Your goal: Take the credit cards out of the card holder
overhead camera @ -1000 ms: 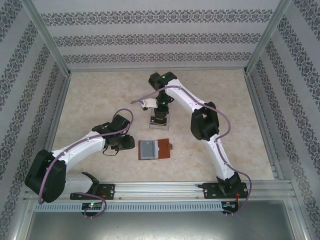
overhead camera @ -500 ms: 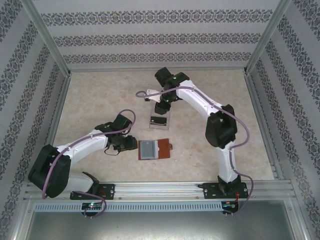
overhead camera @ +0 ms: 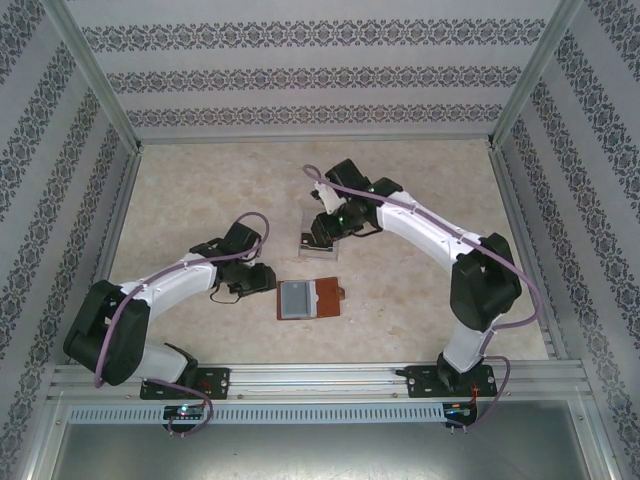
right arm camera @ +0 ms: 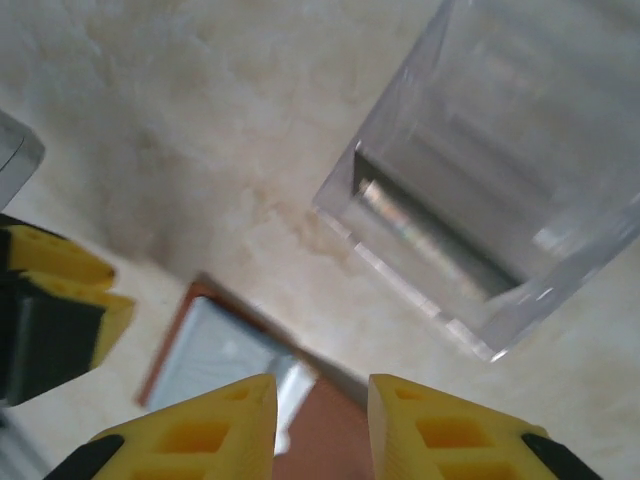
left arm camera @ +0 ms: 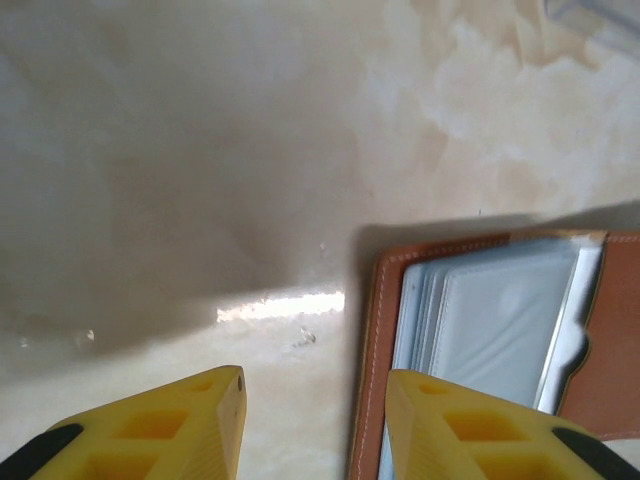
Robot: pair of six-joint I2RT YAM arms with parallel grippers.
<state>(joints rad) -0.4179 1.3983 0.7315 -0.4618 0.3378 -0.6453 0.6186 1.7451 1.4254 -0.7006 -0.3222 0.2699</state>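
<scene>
Your right arm has swung its elbow out to the right since a second ago, and the left arm has edged a little closer to the card holder (overhead camera: 324, 298). The right pincer (right arm camera: 322, 385) now hangs above the clear tray (overhead camera: 318, 247), its yellow fingers parted a little with nothing between them. You can see a dark card (right arm camera: 430, 230) lying inside that tray. The card holder lies open and flat on the surface (overhead camera: 200, 190), between the two arms and nearer you than the tray. Its left half shows something pale grey (left arm camera: 500, 320), but you cannot tell whether this is a card or a sleeve. Your left pincer (left arm camera: 315, 375) sits just beside the holder's left edge, open and empty.
</scene>
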